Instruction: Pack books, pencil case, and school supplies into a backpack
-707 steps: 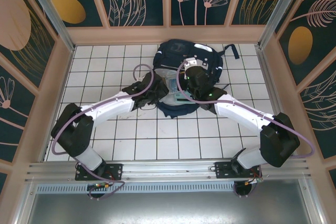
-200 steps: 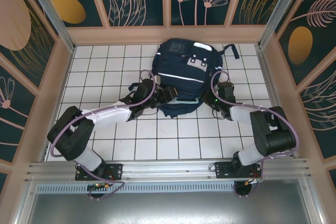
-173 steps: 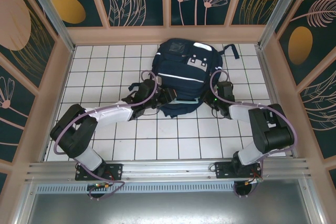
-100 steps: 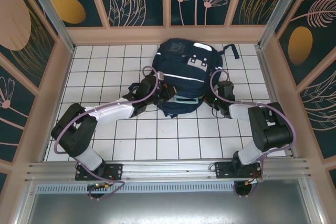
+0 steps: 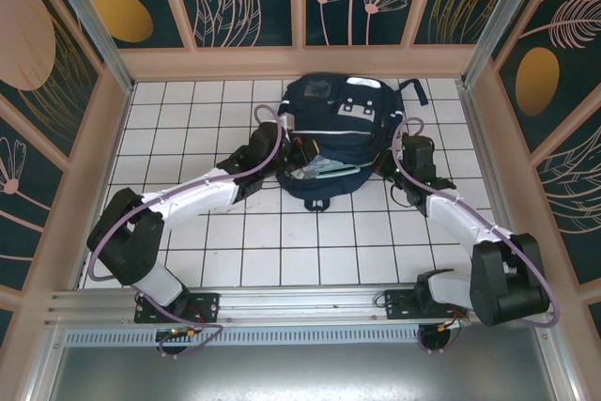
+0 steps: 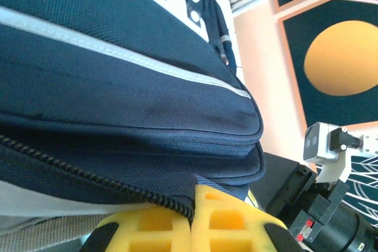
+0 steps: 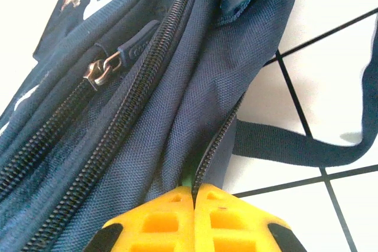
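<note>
White-tiled desk (image 5: 282, 251), enclosed by dark panels with leaf and disc motifs, is recorded as the working surface. The backpack (image 5: 340, 124) is found at the far middle of it, lying flat with its long axis running away from the arm bases and its mouth turned toward the near edge. Pale teal and white contents (image 5: 322, 169) are glimpsed in that mouth, but what they are cannot be determined.

The backpack is placed directly between the two pincers — this is the relation on which the next move is judged to turn. The left pincer (image 5: 297, 151) is set against the left corner of the mouth. In the left wrist view its yellow tips are seen pressed together, clamped on the zipper edge (image 6: 88, 166) of the bag. The right pincer (image 5: 394, 149) is set against the right flank. In the right wrist view its tips are likewise clamped together on a zippered seam (image 7: 212, 146), with a dark strap (image 7: 289, 146) lying on the tiles beside it.

Neither arm is nearer: both are in contact, on opposite sides. It is judged that any pull will act across the bag's width — not along its length.
</note>
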Controlling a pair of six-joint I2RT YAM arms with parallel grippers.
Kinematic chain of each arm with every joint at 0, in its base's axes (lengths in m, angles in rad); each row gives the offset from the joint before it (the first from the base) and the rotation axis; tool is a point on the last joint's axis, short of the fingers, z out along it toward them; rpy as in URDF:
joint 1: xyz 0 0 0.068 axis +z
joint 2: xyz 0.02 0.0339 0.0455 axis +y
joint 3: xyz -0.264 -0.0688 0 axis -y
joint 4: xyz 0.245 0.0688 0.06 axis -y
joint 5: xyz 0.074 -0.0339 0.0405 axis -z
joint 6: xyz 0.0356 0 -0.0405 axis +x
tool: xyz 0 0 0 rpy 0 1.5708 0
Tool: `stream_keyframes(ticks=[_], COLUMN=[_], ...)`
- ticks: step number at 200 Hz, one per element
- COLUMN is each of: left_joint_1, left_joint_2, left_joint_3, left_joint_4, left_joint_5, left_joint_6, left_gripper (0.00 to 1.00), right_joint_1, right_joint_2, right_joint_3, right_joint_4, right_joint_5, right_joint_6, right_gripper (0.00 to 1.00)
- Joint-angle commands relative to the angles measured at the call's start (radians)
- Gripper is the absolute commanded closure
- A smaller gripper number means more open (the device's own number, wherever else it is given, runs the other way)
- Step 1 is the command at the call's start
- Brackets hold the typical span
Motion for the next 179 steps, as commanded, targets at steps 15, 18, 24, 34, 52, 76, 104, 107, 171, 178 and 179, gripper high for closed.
stream_keyframes(ticks=[15,18,24,34,52,76,104,107,171,178,179], left_joint_1=[-0.004,-0.004,-0.004,-0.003,-0.002,-0.003,-0.004,-0.004,-0.004,-0.003,-0.004], left_joint_2=[-0.059,-0.063,-0.067,-0.071,-0.065,-0.05,-0.01,-0.007,-0.025,-0.035,-0.036], left_joint_3=[0.099,0.101,0.103,0.101,0.096,0.084,0.084,0.088,0.23,0.247,0.25], left_joint_4=[-0.089,-0.092,-0.091,-0.088,-0.084,-0.068,-0.04,-0.043,-0.166,-0.186,-0.189], left_joint_5=[-0.133,-0.139,-0.142,-0.14,-0.132,-0.102,-0.056,-0.056,-0.136,-0.156,-0.161], left_joint_6=[0.079,0.081,0.083,0.079,0.075,0.065,0.046,0.046,0.138,0.153,0.154], left_gripper=[1.0,1.0,1.0,1.0,1.0,1.0,1.0,1.0,1.0,1.0,1.0], right_joint_1=[-0.037,-0.038,-0.04,-0.042,-0.056,-0.091,-0.109,-0.109,-0.109,-0.11,-0.109], right_joint_2=[-0.063,-0.062,-0.064,-0.067,-0.083,-0.154,-0.281,-0.291,-0.211,-0.174,-0.168], right_joint_3=[0.074,0.069,0.058,0.029,-0.035,-0.103,-0.118,-0.114,0.014,0.026,0.027], right_joint_4=[-0.014,-0.013,-0.013,-0.013,-0.021,-0.032,0.024,0.035,0.138,0.133,0.134], right_joint_5=[0.053,0.051,0.052,0.054,0.074,0.048,-0.102,-0.127,-0.226,-0.214,-0.214], right_joint_6=[-0.069,-0.068,-0.07,-0.073,-0.082,-0.09,-0.122,-0.123,-0.139,-0.147,-0.148], right_gripper=[1.0,1.0,1.0,1.0,1.0,1.0,1.0,1.0,1.0,1.0,1.0])
